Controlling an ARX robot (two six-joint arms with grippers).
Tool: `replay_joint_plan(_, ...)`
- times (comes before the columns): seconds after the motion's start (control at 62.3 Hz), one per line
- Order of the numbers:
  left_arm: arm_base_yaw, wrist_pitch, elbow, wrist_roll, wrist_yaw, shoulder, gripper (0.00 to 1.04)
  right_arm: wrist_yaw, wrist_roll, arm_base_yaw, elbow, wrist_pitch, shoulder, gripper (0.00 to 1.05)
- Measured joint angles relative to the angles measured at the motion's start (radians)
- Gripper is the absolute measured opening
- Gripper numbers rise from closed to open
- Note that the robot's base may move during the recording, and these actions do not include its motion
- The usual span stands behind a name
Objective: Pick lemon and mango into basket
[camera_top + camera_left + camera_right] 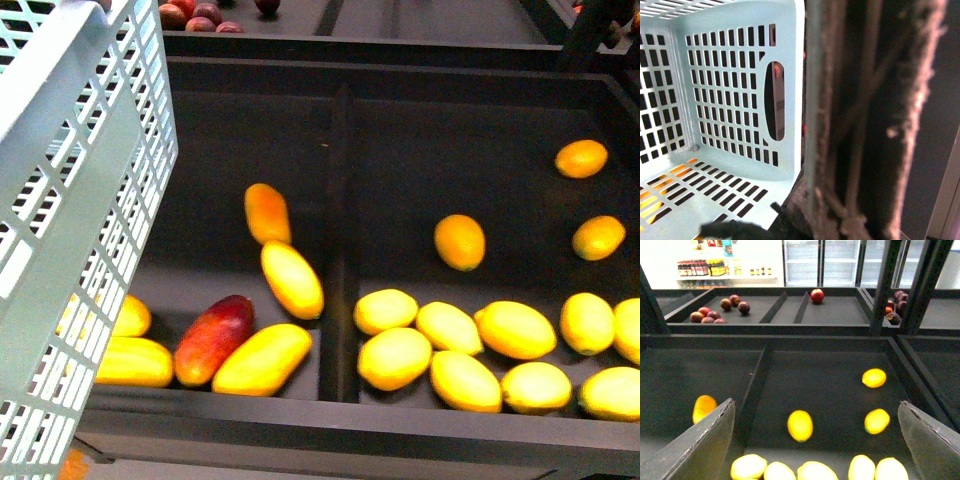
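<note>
There is one teal basket (pixel 60 200). Beside it lie five plain yellow-orange mangoes (pixel 292 279), one of them half hidden behind the basket wall, and one red-blushed mango (pixel 214 338), along with nine pale yellow lemons (pixel 516 329) and three deeper orange oval fruits (pixel 460 242). Farther back, the right wrist view shows eight dark red round fruits (pixel 714 315) in a loose group, one brighter red fruit (pixel 816 295) lying alone, and a few more dark fruits (pixel 894 316) that are too hidden to count.
</note>
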Motion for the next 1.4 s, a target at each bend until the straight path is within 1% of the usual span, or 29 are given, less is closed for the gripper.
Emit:
replay_joint_plan(0.096,0.005,0.0,0.0,0.005,-0.017,0.002,0.05,-0.002,0.0,-0.001,0.0,0.0,0.0,0.96)
replay_joint_plan(0.177,0.005,-0.002,0.0,0.018,-0.013,-0.002,0.05,0.0,0.0,-0.001,0.0,0.0,0.001,0.96)
replay_joint_plan(0.209,0.002,-0.064,0.024,0.085,0.027,0.01,0.05,0.002,0.0,-0.001,0.0,0.0,0.0,0.96)
replay_joint_plan(0.225,-0.01,-0.116,0.05,0.143,0.045,0.03,0.05,0.003,0.0,-0.001,0.0,0.0,0.0,0.96)
replay_joint_plan(0.241,-0.019,-0.134,0.065,0.176,0.052,0.047,0.05,0.004,0.0,-0.001,0.0,0.0,0.001,0.96)
replay_joint_plan(0.321,-0.097,-0.112,0.129,0.442,0.057,0.165,0.05,0.003,0.0,-0.001,0.0,0.0,0.0,0.96)
replay_joint_plan(0.402,-0.147,-0.078,0.182,0.526,0.039,0.255,0.05,0.003,0.0,-0.001,0.0,0.0,0.0,0.96)
replay_joint_plan(0.514,-0.22,-0.037,0.263,0.536,0.032,0.372,0.05,0.006,0.0,-0.001,0.0,0.0,0.0,0.96)
replay_joint_plan(0.594,-0.293,-0.019,0.33,0.53,0.059,0.464,0.05,0.006,0.0,-0.001,0.0,0.0,0.0,0.96)
replay_joint_plan(0.659,-0.333,-0.015,0.362,0.514,0.079,0.504,0.05,0.005,0.0,-0.001,0.0,0.0,0.0,0.96)
replay_joint_plan(0.771,-0.405,-0.017,0.408,0.477,0.1,0.552,0.05,0.006,0.0,-0.001,0.0,0.0,0.0,0.96)
replay_joint_plan(0.883,-0.484,-0.018,0.44,0.458,0.1,0.577,0.05,0.006,0.0,-0.001,0.0,0.0,0.0,0.96)
replay_joint_plan(1.012,-0.562,0.021,0.442,0.441,0.087,0.592,0.05,0.006,0.0,-0.001,0.0,0.0,0.0,0.96)
replay_joint_plan(1.124,-0.583,0.028,0.442,0.441,0.081,0.594,0.05,0.006,0.0,-0.001,0.0,0.0,0.0,0.96)
replay_joint_plan(1.365,-0.584,0.032,0.442,0.441,0.081,0.594,0.05,0.006,0.001,-0.001,0.0,0.0,0.001,0.96)
replay_joint_plan(1.381,-0.584,0.032,0.442,0.441,0.08,0.594,0.05,0.011,0.007,-0.001,0.002,-0.006,0.005,0.96)
replay_joint_plan(1.397,-0.584,0.032,0.442,0.441,0.08,0.594,0.05,0.016,0.026,-0.003,0.016,-0.05,0.025,0.96)
